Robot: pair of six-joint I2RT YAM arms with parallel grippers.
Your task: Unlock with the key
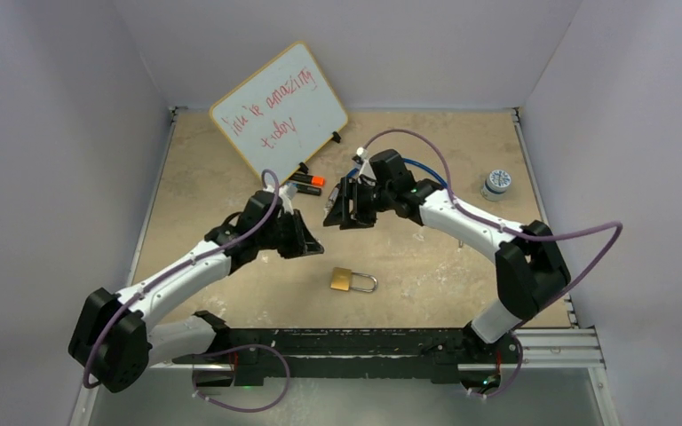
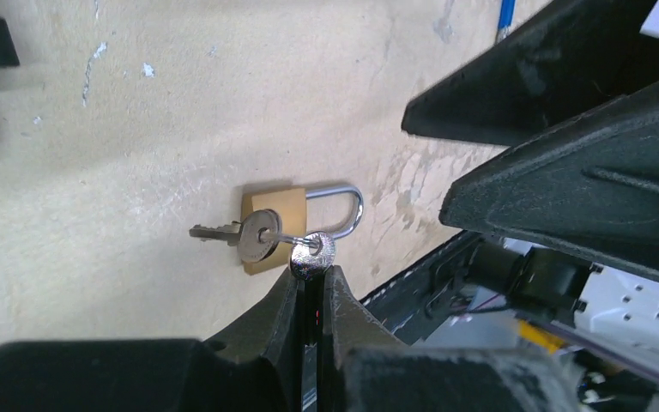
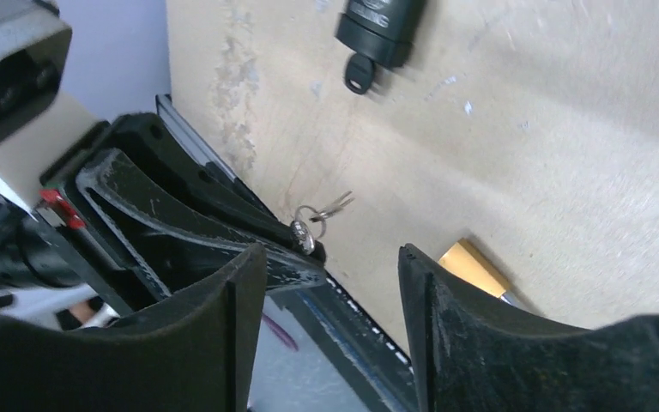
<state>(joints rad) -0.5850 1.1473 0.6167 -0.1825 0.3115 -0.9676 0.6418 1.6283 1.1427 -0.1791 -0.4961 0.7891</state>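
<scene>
A brass padlock (image 1: 352,281) with a steel shackle lies flat on the table, near the front middle. My left gripper (image 1: 315,244) hovers above and behind it, shut on the round head of a silver key (image 2: 312,255). A ring links this key to a second key (image 2: 232,233) that hangs free over the padlock (image 2: 275,215). My right gripper (image 1: 337,213) is open and empty, close beside the left gripper's tips. In the right wrist view its fingers (image 3: 249,283) frame the held keys (image 3: 307,232), and the padlock (image 3: 472,266) shows partly behind the right finger.
A small whiteboard (image 1: 277,111) with red writing leans at the back. Markers (image 1: 306,186) lie in front of it. A small round tin (image 1: 496,183) stands at the right. The black mounting rail (image 1: 364,342) runs along the near edge.
</scene>
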